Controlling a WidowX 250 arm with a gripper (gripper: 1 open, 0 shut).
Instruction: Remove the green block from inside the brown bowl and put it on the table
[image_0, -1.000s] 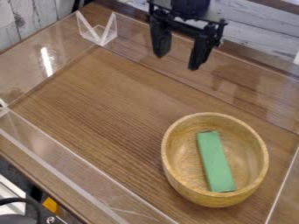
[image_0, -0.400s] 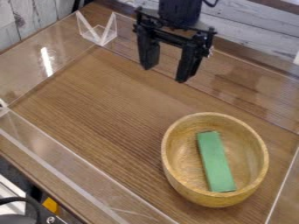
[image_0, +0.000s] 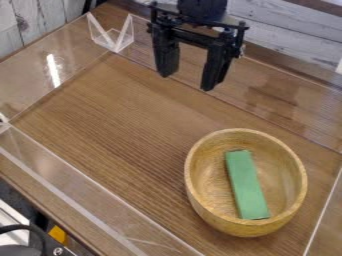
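- Green block (image_0: 246, 185): lies inside the brown bowl (image_0: 197, 199), at the near right of the table (image_0: 120, 125), long axis running near to far.
- Gripper (image_0: 191, 73): spread, holding nothing, far and slightly left of the block; the coming reach likely goes nearer and right.

one brown bowl (image_0: 197, 186), one green block (image_0: 246, 184) inside it, one table (image_0: 114, 115) of brown wood grain, one black gripper (image_0: 190, 72) with two fingers (image_0: 166, 58), one arm above the table
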